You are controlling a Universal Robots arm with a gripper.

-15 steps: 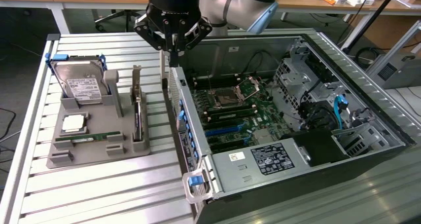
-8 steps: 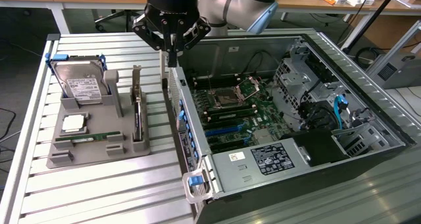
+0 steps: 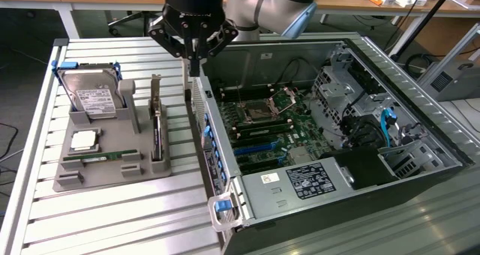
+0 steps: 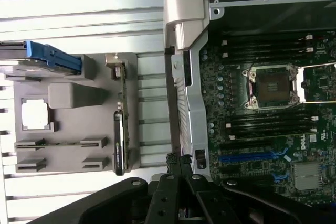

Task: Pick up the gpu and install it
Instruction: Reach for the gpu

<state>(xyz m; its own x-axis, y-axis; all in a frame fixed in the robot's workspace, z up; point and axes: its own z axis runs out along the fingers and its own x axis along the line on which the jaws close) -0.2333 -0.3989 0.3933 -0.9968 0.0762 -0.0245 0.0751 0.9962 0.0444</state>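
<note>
**benchrat:** So where's the gpu (image 3: 156, 128) sitting at this point?

**slotjockey:** It's standing on edge in the grey holder tray (image 3: 98, 173) on the table (image 3: 112, 221), left of centre in the exterior view. Its bracket end is pointing toward the top of the frame. The hard drive (image 3: 90, 92) and memory stick (image 3: 101, 155) are sharing that tray, further toward the exterior view's left. Nothing is touching the card.

**benchrat:** And the pincer (image 3: 195, 61)?

**slotjockey:** It's hanging in the upper middle of the frame, clenched tight with nothing between the fingers. It's hovering over the rear wall of the PC case (image 3: 201, 106), so it's near the card but off toward the exterior view's right and well above it.

**benchrat:** So nothing's being installed yet?

**slotjockey:** Nope. I'm reading this as the approach before the pick, since the card isn't lifted yet and the motherboard (image 3: 277, 126) slots are looking free.

**benchrat:** What's the grab asking for?

**slotjockey:** My guess is the fingers need opening, then lining up over the card's thin top edge. The posts of the tray are crowding it, so there's not much room for sloppy aim.
</note>
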